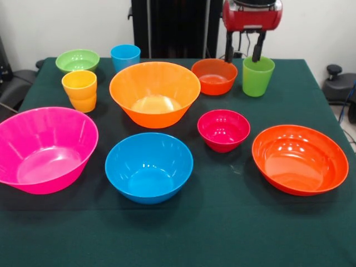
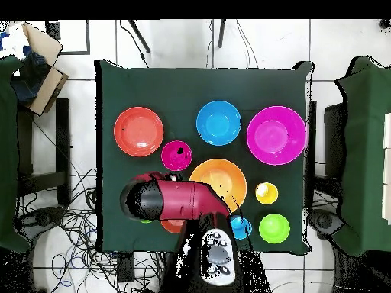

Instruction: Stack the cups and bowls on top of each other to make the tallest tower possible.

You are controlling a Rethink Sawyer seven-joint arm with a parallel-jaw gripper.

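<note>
My gripper (image 1: 243,52) hangs open at the back right of the front view. One finger is over the far rim of the green cup (image 1: 258,76) and the other is beside the small orange-red bowl (image 1: 214,76); it holds nothing. In a loose ring stand the big orange bowl (image 1: 154,93), big pink bowl (image 1: 44,149), medium blue bowl (image 1: 149,167), small magenta bowl (image 1: 223,130) and wide red-orange bowl (image 1: 299,159). At the back left are the yellow-orange cup (image 1: 79,90), blue cup (image 1: 125,57) and small green bowl (image 1: 77,60). Every piece sits alone; no tower stands.
The table (image 1: 233,233) wears a dark green cloth, with bare cloth along its front edge. In the overhead view the red arm (image 2: 183,200) covers the green cup and most of the small orange-red bowl (image 2: 174,226). Cables (image 2: 72,229) and dark chairs (image 2: 38,152) lie around the table.
</note>
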